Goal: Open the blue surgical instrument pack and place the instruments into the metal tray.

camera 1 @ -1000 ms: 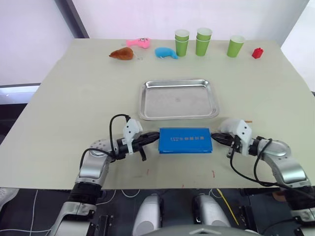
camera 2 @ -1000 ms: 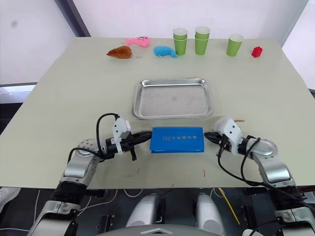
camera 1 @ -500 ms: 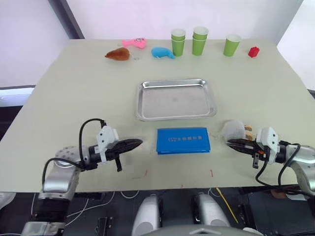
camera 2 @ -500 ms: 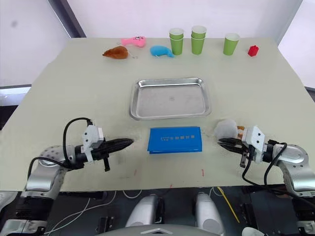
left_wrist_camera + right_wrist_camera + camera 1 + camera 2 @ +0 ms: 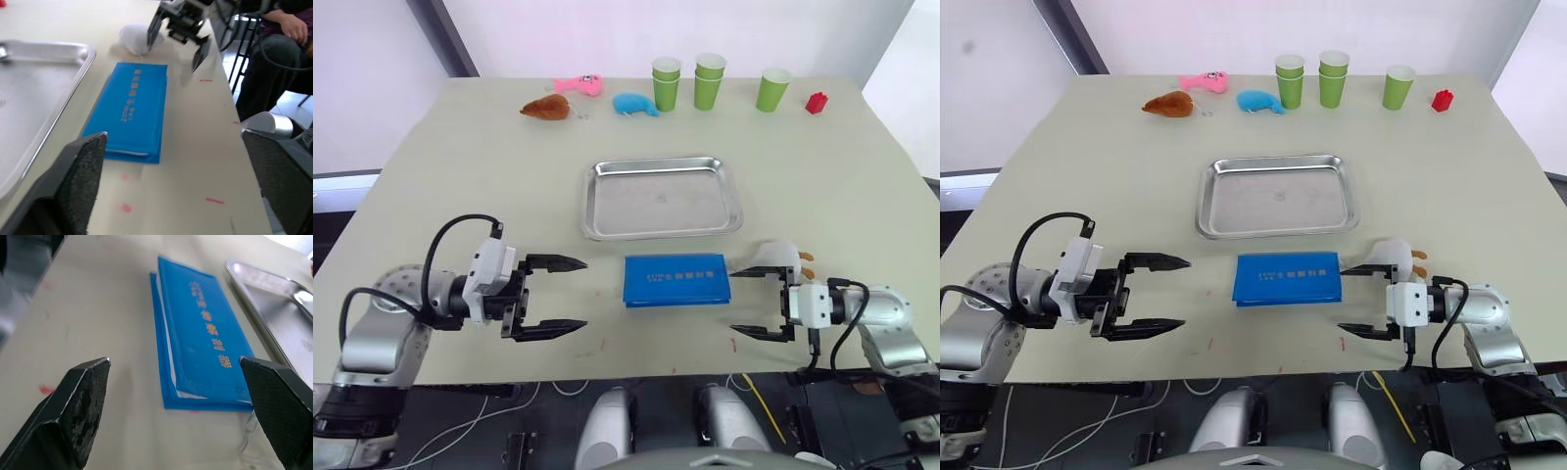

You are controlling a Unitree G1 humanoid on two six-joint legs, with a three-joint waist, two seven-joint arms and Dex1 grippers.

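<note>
I can't see any instruments: the blue surgical instrument pack (image 5: 675, 279) lies folded shut near the table's (image 5: 460, 176) front edge, so its inside is hidden, and its gold lettering is too small for me to read. In my left wrist view the metal tray (image 5: 34, 98) is cut off by the picture's edge. The person (image 5: 288, 44) seated past the table's edge there is cut off too.
</note>
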